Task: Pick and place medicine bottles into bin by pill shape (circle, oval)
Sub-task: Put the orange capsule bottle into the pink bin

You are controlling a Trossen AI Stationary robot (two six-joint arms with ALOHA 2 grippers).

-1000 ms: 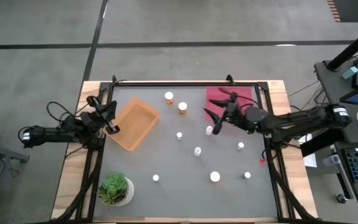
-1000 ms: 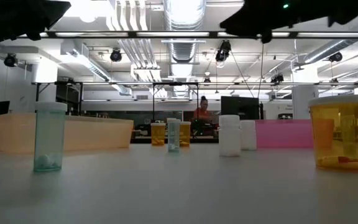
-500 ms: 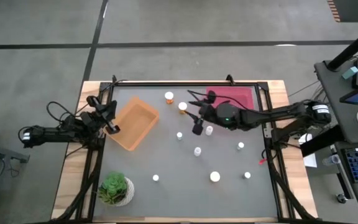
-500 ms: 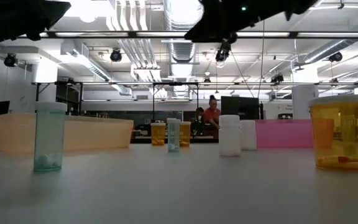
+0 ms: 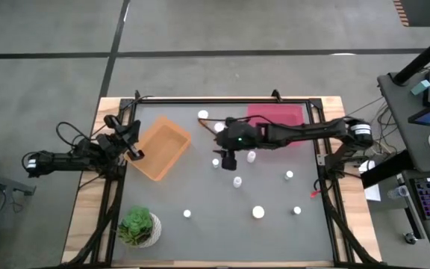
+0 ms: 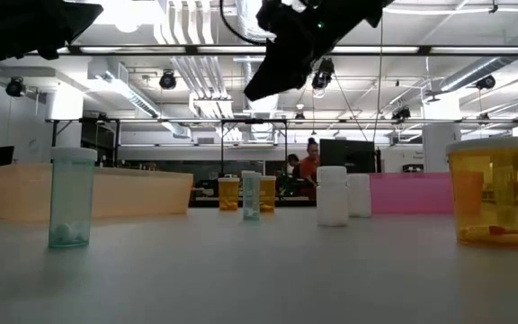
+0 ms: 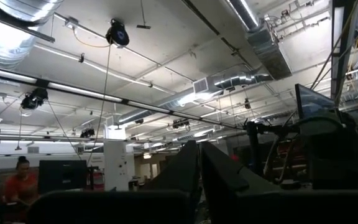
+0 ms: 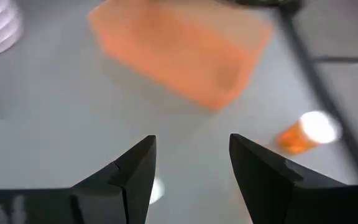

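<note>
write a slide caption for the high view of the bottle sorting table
Right gripper, fingers open, reaches over scattered white-capped medicine bottles between the orange plastic bin and pink bin.

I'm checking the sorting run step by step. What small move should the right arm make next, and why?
Probably nudge the right hand sideways to centre over the small white-capped bottle before lowering. It hangs open above the table, and its wrist view shows a cap near one finger, not midway. The left hand waits by the orange bin.
</note>
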